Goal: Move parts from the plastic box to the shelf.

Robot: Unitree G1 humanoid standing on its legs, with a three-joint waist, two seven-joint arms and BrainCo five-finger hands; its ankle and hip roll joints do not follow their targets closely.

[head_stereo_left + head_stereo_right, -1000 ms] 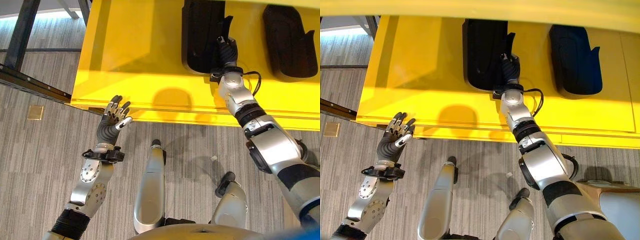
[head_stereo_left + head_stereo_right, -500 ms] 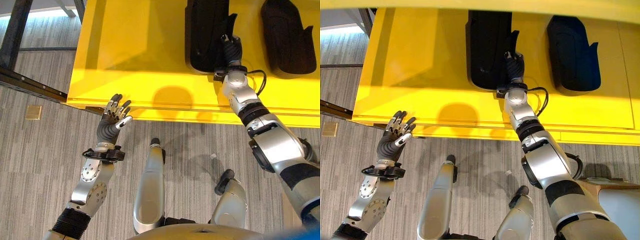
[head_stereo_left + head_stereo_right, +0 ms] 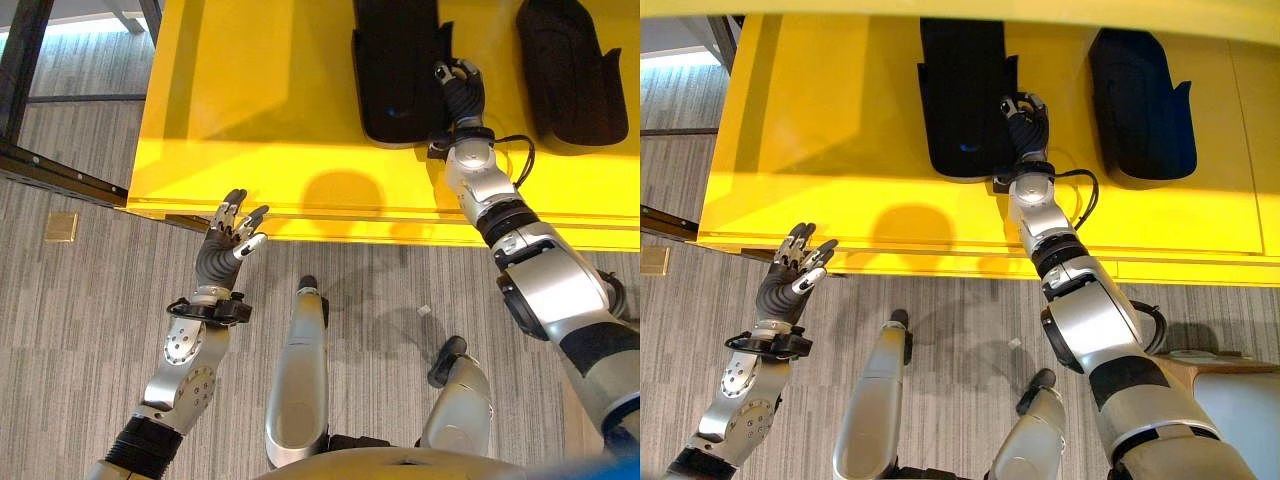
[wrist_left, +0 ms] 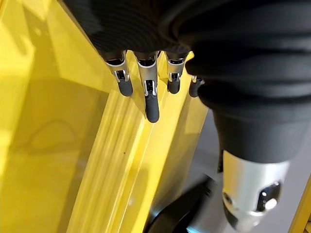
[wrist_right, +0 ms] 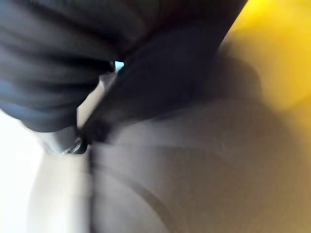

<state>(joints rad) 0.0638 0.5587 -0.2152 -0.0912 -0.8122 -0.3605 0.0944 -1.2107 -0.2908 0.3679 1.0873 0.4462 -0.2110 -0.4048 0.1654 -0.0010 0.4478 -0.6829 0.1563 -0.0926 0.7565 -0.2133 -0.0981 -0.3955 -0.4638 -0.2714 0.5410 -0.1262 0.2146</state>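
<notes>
Two black moulded parts lie on the yellow shelf [image 3: 260, 110]: a long one [image 3: 395, 70] and a second one [image 3: 570, 70] further right. My right hand [image 3: 460, 95] rests on the shelf against the long part's right edge, just below its small tab, fingers loosely bent with nothing between them. The right wrist view gives a close blur of dark part and yellow shelf. My left hand [image 3: 225, 245] hovers open, palm inward and down and fingers straight, just in front of the shelf's front edge [image 4: 141, 160].
A dark metal frame [image 3: 60, 170] runs along the floor at the left of the shelf, with a small brass floor plate [image 3: 60, 226] near it. Grey striped carpet [image 3: 80, 330] lies in front of the shelf.
My right hand has opened slightly by the long part's tab; the part stays on the shelf. The left hand is unchanged.
</notes>
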